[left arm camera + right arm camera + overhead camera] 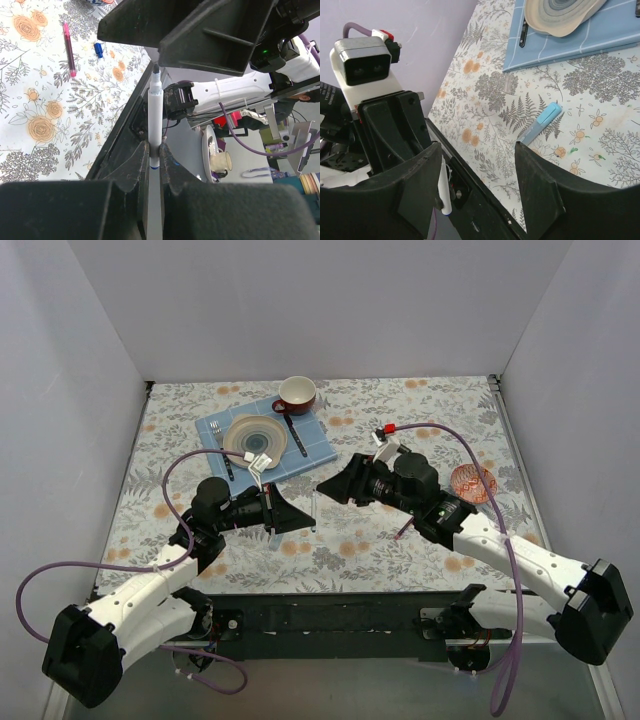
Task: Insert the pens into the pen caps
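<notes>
Floral-print desk (400,540), grey walls around. Clamped tight in the left gripper (156,148): thin white-and-blue pen (155,110), tip toward the right gripper (477,150), jaws apart, no cap seen between. Dark blue cap (98,49) lying on desk near maroon pen (69,47). Likely capping step, not yet begun; next, right gripper closing on the pen to take it from the left.

Upright white-and-blue pen (155,120), maroon pen (69,50) flat near dark blue cap (98,49), light-blue marker (540,125) flat

Lower end of the white-and-blue pen (155,115) — in sight, sticking out past the left fingers (126,167)
</notes>
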### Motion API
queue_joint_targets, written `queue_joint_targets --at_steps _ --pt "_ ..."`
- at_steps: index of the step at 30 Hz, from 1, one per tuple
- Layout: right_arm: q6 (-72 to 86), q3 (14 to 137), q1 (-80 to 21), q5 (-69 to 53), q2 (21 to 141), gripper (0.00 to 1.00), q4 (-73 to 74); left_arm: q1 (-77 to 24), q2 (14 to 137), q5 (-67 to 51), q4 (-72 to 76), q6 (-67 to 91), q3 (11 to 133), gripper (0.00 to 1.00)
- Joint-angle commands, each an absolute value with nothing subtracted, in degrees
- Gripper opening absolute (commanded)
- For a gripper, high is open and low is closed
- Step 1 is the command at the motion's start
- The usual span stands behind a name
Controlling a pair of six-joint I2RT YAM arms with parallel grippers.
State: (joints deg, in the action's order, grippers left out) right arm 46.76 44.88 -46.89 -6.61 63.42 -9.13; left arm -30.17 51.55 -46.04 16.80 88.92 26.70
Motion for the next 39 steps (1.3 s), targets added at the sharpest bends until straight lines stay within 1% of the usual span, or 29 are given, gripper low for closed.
queue_joint_targets --at_steps 1,3,6,7,10,15,20,24,25,26,27,28,29,32,33,35,36,38,39 --pt "47.4 46.2 -46.9 -9.9 61.9 0.67 -14.2 -30.4 51.2 -46.1 18.6 88.8 26.2 0.0" --pt "46.7 46.4 -46.9 -11.1 61.9 0.67 -15.3 -30.4 51.2 -46.2 18.9 88.9 25.9 0.0" --pt "46.4 46.5 -46.9 -12.4 62.2 0.63 -15.5 -30.4 51.6 -46.2 19.2 89.1 25.9 0.0" --pt "46.5 46.0 -47.0 -13.1 62.4 0.59 -16.0 -30.3 51.9 -46.4 19.2 89.1 26.0 0.0" --pt "47.2 44.4 -47.4 -14.6 63.1 0.53 -18.0 -30.4 52.3 -46.8 19.3 89.1 26.5 0.0" --pt "47.5 44.5 -48.6 -17.4 65.0 0.44 -19.9 -30.4 52.7 -46.9 19.7 89.0 26.4 0.0" --pt "47.1 45.4 -50.4 -17.1 67.2 0.42 -17.8 -30.4 53.3 -47.5 20.7 89.4 26.4 0.0" --pt "47.5 44.8 -51.4 -16.5 67.5 0.02 -19.3 -30.4 53.4 -48.1 21.3 89.3 26.4 0.0" --pt "47.7 44.6 -51.4 -16.5 67.3 0.01 -19.9 -30.4 53.8 -48.5 21.4 89.4 26.5 0.0" --pt "48.0 44.3 -51.4 -16.5 67.1 0.01 -20.7 -30.4 53.9 -49.0 21.7 89.6 26.5 0.03" --pt "48.2 43.9 -51.6 -16.4 66.4 0.01 -22.3 -30.4 54.1 -49.3 22.5 89.9 26.5 0.12" --pt "48.5 43.7 -51.6 -15.9 66.1 0.01 -23.0 -30.3 54.5 -49.9 23.1 90.2 26.5 0.24" --pt "49.4 43.4 -51.5 -15.6 65.7 0.01 -24.0 -30.3 54.8 -50.2 23.6 91.0 26.3 0.4" --pt "50.7 41.9 -51.7 -14.8 64.3 0.01 -27.2 -30.4 55.4 -50.9 25.7 92.0 26.0 0.52" --pt "51.1 41.6 -51.9 -14.5 63.9 0.01 -27.6 -30.3 55.4 -50.8 26.6 92.5 26.0 0.53" --pt "51.2 40.8 -52.0 -14.0 63.7 0.01 -28.5 -30.4 55.5 -51.8 27.8 92.9 25.9 0.52" --pt "51.5 40.6 -52.1 -13.8 63.5 0.01 -28.5 -30.4 55.8 -52.1 28.7 93.2 25.9 0.47" --pt "51.5 40.1 -52.1 -13.4 63.5 0.01 -28.7 -30.3 56.2 -52.6 29.1 93.2 26.3 0.42" --pt "51.6 39.9 -52.2 -13.3 63.5 0.01 -28.7 -30.4 56.7 -52.7 29.7 93.3 26.4 0.37"
